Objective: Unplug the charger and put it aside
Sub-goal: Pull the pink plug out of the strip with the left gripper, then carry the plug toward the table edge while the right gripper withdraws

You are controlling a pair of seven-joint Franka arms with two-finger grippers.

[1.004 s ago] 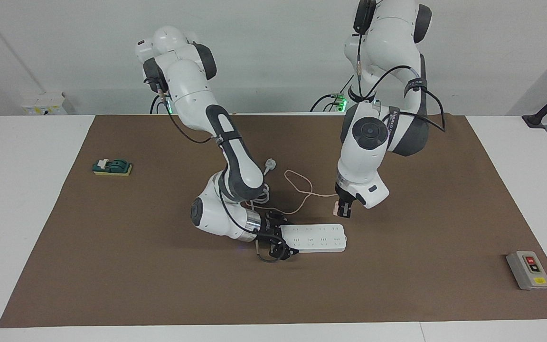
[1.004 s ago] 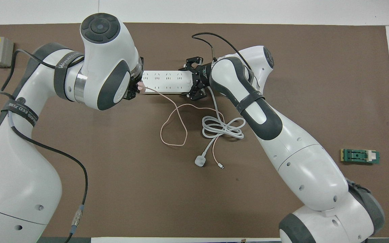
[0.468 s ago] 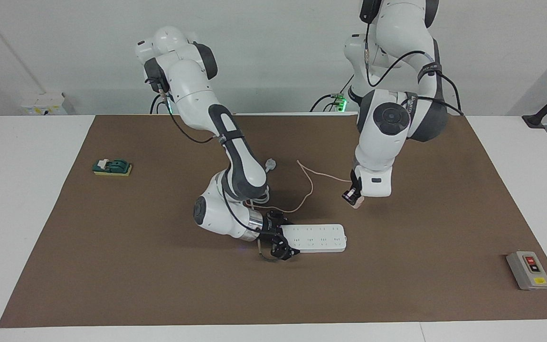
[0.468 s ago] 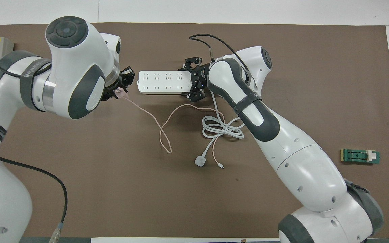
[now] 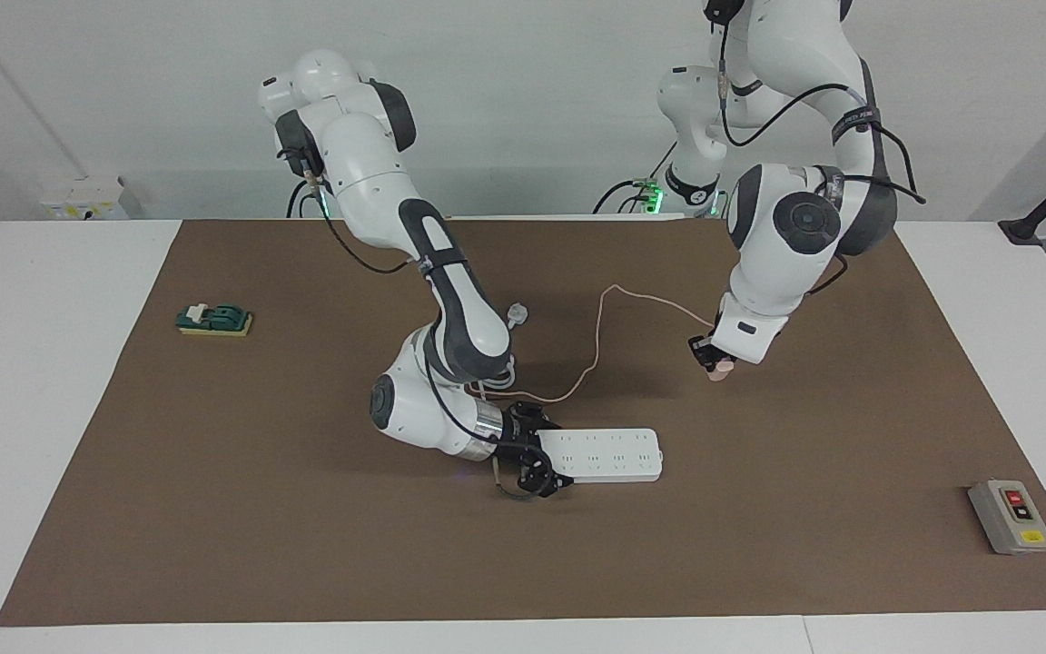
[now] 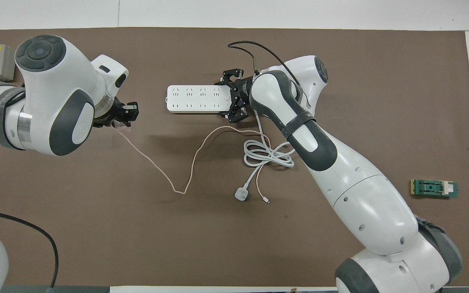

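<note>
1. The charger [image 5: 716, 371] is out of the power strip [image 5: 609, 454] and hangs in the air over bare mat toward the left arm's end of the table, well apart from the strip.
2. The left gripper [image 5: 709, 356] has its fingers pressed onto the small pink cube — a pinch across its body, which looks like the right place to hold it: the cube is rigid and gives flat faces to clamp.
3. Judging by its size, the charger is light and unlikely to slip from a firm pinch; the hard plastic may be a little smooth.
4. Its thin pink cable [image 6: 185, 162] is soft and limp. It trails from the cube down to the mat, loops past the coiled white cord [image 6: 268, 154] and ends beside the white plug [image 6: 241, 194] — it drags along rather than resists, though it could snag on that coil.
5. The right gripper [image 5: 537, 463] sits low at the strip's end nearer the right arm, its fingers spread to either side of that end, apparently bracing it.
</note>
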